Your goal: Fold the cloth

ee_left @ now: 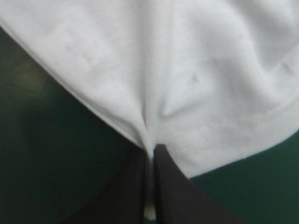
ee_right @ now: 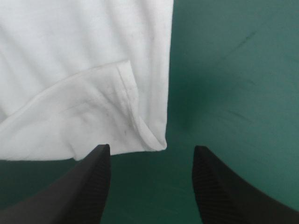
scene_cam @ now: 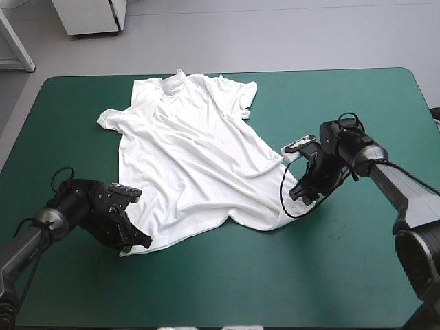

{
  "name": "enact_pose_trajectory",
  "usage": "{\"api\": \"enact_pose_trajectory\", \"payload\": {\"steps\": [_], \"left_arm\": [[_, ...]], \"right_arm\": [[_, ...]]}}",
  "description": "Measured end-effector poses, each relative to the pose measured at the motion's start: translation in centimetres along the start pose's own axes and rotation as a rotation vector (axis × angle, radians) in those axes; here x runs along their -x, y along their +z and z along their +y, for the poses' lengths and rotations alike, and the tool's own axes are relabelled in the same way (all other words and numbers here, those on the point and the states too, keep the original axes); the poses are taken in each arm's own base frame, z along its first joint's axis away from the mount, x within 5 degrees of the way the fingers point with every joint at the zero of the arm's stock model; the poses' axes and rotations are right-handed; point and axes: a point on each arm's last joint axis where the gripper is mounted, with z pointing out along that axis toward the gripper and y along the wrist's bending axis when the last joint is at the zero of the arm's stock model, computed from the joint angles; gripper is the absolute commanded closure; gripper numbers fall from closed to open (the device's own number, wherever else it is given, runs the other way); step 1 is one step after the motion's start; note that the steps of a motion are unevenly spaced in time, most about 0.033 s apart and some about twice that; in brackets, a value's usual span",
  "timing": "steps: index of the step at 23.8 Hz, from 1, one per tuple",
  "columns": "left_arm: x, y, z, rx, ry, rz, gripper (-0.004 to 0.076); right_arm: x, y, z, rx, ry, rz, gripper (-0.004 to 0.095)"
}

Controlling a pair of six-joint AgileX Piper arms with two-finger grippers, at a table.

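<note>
T-shirt (scene_cam: 192, 151) lies spread but wrinkled on table (scene_cam: 344, 275), left of centre, collar twd far edge, hem twd near edge. Left gripper (ee_left: 152, 150) is clamped on the hem corner nearest the table's near-left corner. Right gripper (ee_right: 152, 147) stands half open, low over the teal-green cover, w/ the other hem corner at its tips.

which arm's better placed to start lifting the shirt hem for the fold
Left. The left gripper is shut on the T-shirt at its hem. The right gripper is open; the other hem corner lies just ahead of it, ungripped.
</note>
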Motion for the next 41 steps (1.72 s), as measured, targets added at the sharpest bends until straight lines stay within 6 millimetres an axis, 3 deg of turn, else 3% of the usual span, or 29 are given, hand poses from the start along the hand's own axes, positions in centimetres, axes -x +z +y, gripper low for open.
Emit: {"api": "enact_pose_trajectory", "payload": {"steps": [10, 15, 17, 24, 28, 30, 33, 36, 41], "left_arm": [[0.0, 0.0, 0.0, -0.002, -0.001, -0.001, 0.0733], [0.0, 0.0, 0.0, -0.002, -0.001, -0.003, 0.0733], [0.0, 0.0, 0.0, -0.002, 0.001, -0.003, 0.0733], [0.1, -0.2, 0.0, -0.002, 0.014, -0.006, 0.0733], [1.4, -2.1, -0.1, -0.003, 0.032, -0.046, 0.0733], [2.2, -5.2, -0.4, 0.011, 0.049, -0.132, 0.0733], [2.1, -11.2, -1.1, 0.035, 0.078, -0.295, 0.0733], [0.8, -17.1, -2.0, 0.042, 0.103, -0.448, 0.0733], [-1.3, -23.5, -3.4, 0.040, 0.134, -0.665, 0.0733]], "right_arm": [[0.9, 2.9, -0.3, 0.036, 0.017, 0.046, 0.0405], [1.2, 3.4, -0.4, 0.053, 0.022, 0.076, 0.0698], [1.4, 3.7, -0.3, 0.081, 0.025, 0.090, 0.0930], [1.7, 4.0, 0.7, 0.196, 0.053, 0.081, 0.0921], [2.2, 3.2, 0.7, 0.200, 0.056, 0.068, 0.0921], [2.7, 1.2, 0.8, 0.182, 0.049, 0.002, 0.0921], [2.8, -6.0, 1.3, 0.128, 0.043, -0.204, 0.0921], [0.8, -13.4, 2.5, 0.086, 0.031, -0.403, 0.0921], [-2.8, -21.0, 4.1, 0.038, 0.003, -0.621, 0.0921]]}}
